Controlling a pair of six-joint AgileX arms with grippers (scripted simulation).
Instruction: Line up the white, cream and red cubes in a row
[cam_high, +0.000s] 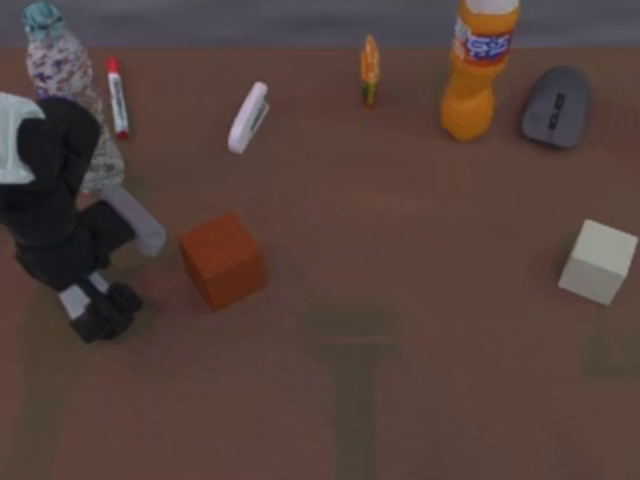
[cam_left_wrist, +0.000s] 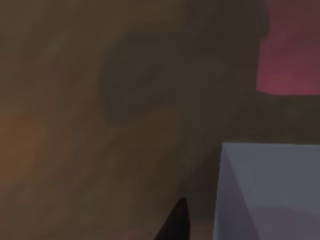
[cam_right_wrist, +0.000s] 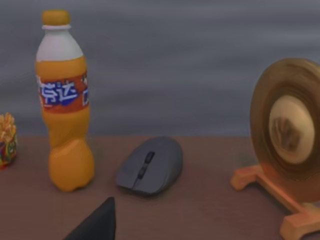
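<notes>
table (cam_high: 420, 250): brown, matt, wood-like. red cube (cam_high: 222, 260) and cream cube (cam_high: 598, 261): plain matt faces. orange soda bottle (cam_high: 479, 70): glossy plastic. computer mouse (cam_high: 555, 106): smooth grey plastic. gong (cam_right_wrist: 286, 125): brassy metal sheen, on a wooden stand (cam_right_wrist: 280, 197).

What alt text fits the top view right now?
My left gripper hangs low at the table's left, beside the red cube. The cream cube sits far right; bottles, marker, clip and mouse line the back.
</notes>
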